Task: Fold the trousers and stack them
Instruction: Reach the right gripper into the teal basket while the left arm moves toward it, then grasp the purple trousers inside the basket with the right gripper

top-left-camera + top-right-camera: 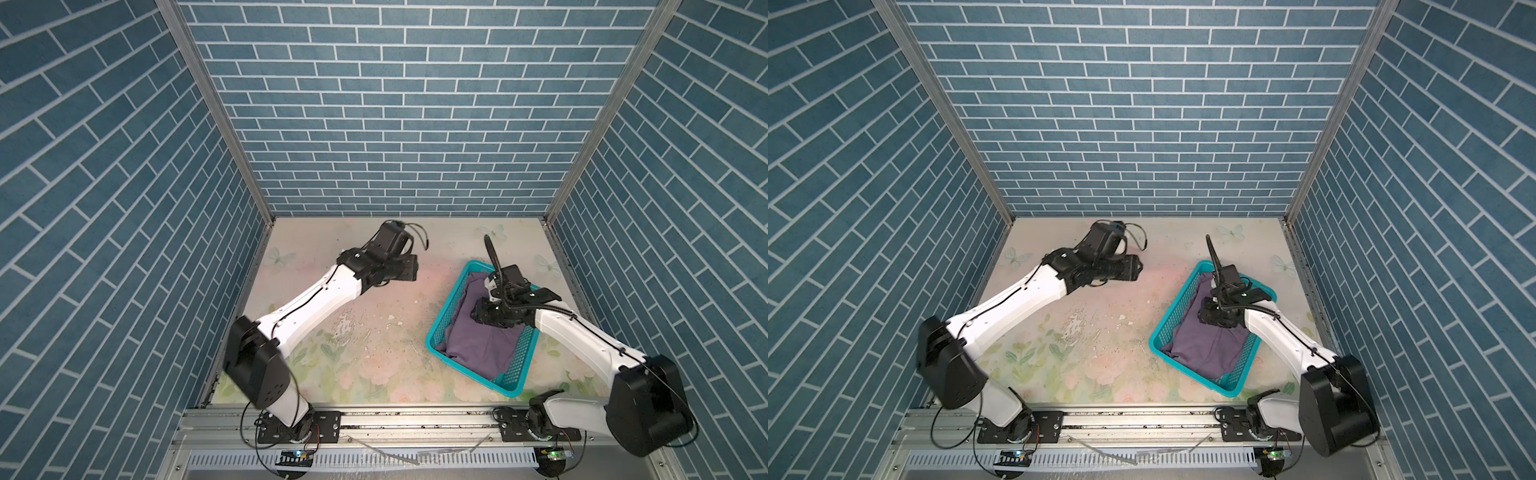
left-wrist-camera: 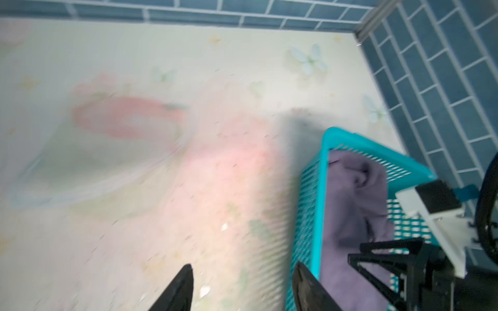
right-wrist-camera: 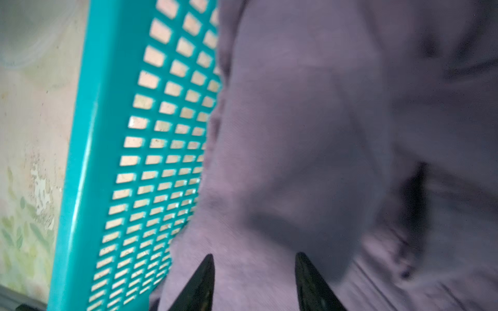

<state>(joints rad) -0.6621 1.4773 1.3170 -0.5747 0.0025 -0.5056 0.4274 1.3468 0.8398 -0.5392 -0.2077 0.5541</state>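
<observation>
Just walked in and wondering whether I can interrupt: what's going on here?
The right pincer is down in the teal basket, its jaws apart, with the tips at the purple trousers that lie crumpled inside. Whether it has hold of the cloth I cannot tell. The left pincer hangs open and empty above the flowered table, beside the basket. Nothing is folded yet.

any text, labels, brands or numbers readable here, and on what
No readable text anywhere.
mark, white, on left arm: too small to read.
A like mark on right arm: too small to read.
basket, trousers: no print seen.
</observation>
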